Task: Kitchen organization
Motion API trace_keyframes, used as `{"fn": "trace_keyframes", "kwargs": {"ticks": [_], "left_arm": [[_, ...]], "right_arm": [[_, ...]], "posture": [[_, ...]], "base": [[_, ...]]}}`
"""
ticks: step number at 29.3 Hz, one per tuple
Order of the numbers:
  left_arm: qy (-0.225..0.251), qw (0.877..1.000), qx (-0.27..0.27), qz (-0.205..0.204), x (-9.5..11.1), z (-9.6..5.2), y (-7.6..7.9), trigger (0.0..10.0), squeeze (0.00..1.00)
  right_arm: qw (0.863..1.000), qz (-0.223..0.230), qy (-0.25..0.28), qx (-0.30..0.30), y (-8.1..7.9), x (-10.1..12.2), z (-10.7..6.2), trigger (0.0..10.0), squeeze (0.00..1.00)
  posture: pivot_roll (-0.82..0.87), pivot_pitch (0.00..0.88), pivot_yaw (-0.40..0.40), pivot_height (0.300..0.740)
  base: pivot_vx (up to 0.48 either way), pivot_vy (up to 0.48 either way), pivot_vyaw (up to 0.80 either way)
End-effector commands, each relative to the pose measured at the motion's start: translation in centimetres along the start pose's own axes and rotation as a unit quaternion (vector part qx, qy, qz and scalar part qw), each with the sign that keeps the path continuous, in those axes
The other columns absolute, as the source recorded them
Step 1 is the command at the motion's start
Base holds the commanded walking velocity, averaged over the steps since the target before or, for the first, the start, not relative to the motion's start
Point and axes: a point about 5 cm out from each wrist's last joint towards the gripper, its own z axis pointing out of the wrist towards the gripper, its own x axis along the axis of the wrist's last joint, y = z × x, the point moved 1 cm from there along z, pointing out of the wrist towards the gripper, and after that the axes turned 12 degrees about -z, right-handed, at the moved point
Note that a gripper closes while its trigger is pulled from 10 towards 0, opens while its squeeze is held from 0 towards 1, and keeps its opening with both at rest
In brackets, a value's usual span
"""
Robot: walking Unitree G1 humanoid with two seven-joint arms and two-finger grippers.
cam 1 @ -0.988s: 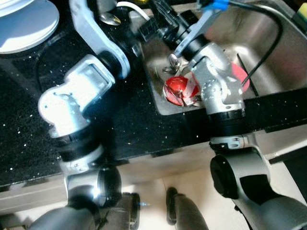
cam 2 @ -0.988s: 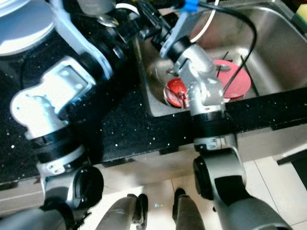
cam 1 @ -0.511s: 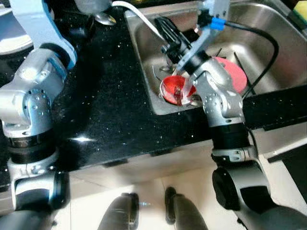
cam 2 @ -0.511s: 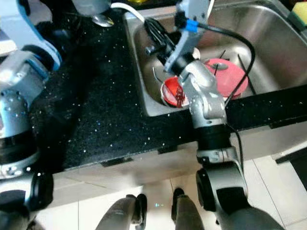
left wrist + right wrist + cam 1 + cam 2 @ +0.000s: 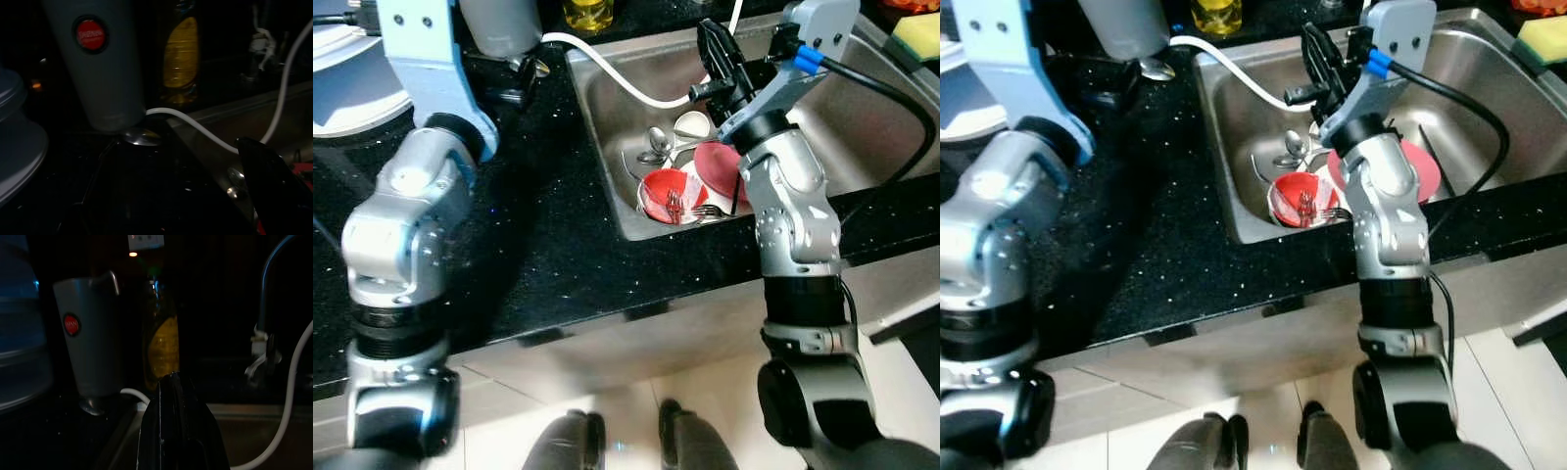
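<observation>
Sink: the steel sink [image 5: 862, 108] held the dirty things, gathered at its near left corner, seemingly waiting to be sorted.
Bowl: a red bowl [image 5: 668, 193] sat there with a fork [image 5: 674, 204] standing in it, tines up; a second fork lay just beside it.
Plate: a pink plate [image 5: 717, 164] leaned against the bowl, half behind the right arm; a white cup [image 5: 693, 124] and a spoon [image 5: 656, 139] lay behind it.
Right end effector: it [image 5: 717, 57] hung above the dishes, well clear of them, fingers pressed together and holding nothing, which I took for being between picks.
Left end effector: it [image 5: 195, 186] was low over the black desk [image 5: 548, 235] by the sink's edge, fingers spread wide, nothing between them.
Spoon on desk: one [image 5: 142, 138] lay at the foot of a grey jug [image 5: 98, 63], just ahead of those fingers, the likely next pick.
Cable: a white one [image 5: 607, 64] trailed from the jug's side over the rim into the sink.
Bottle: a yellow one [image 5: 178, 58] stood behind, near the jug.
</observation>
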Motion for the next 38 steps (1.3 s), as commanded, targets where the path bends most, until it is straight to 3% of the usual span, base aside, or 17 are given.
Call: {"fn": "trace_keyframes", "kwargs": {"ticks": [1, 17, 21, 30, 38], "left_arm": [[0.006, 1.000, 0.004, 0.014, -0.6, -0.2, 0.3, 10.0, 0.00], [-0.013, 0.999, 0.048, 0.020, -4.5, -1.9, -0.7, 10.0, 0.00], [-0.019, 0.996, 0.080, 0.023, -5.6, -2.7, -1.8, 10.0, 0.00], [-0.016, 0.993, 0.109, 0.038, -6.1, -3.0, -2.6, 10.0, 0.00], [-0.009, 0.992, 0.116, 0.038, -6.2, -3.2, -2.8, 10.0, 0.00]], "right_arm": [[1.000, -0.007, 0.005, 0.009, -0.5, 0.4, -0.2, 10.0, 0.00], [0.999, 0.004, -0.030, 0.037, -3.0, -1.6, -1.3, 10.0, 0.00], [0.997, 0.017, -0.043, 0.054, -4.0, -2.5, -1.6, 10.0, 0.00], [0.996, 0.030, -0.055, 0.063, -4.5, -3.3, -1.6, 10.0, 0.00], [0.993, 0.083, -0.074, 0.028, -4.6, -4.4, -1.5, 10.0, 0.00]], "posture": [[-0.02, 0.053, 0.099, 0.740], [-0.01, 0.000, 0.046, 0.740], [-0.01, 0.000, 0.024, 0.740], [0.01, 0.000, -0.003, 0.740], [0.03, 0.000, 0.010, 0.740]], "base": [[0.000, 0.000, 0.00], [0.000, 0.000, 0.00], [0.000, 0.000, 0.00], [0.000, 0.000, 0.00], [0.000, 0.000, 0.00]]}}
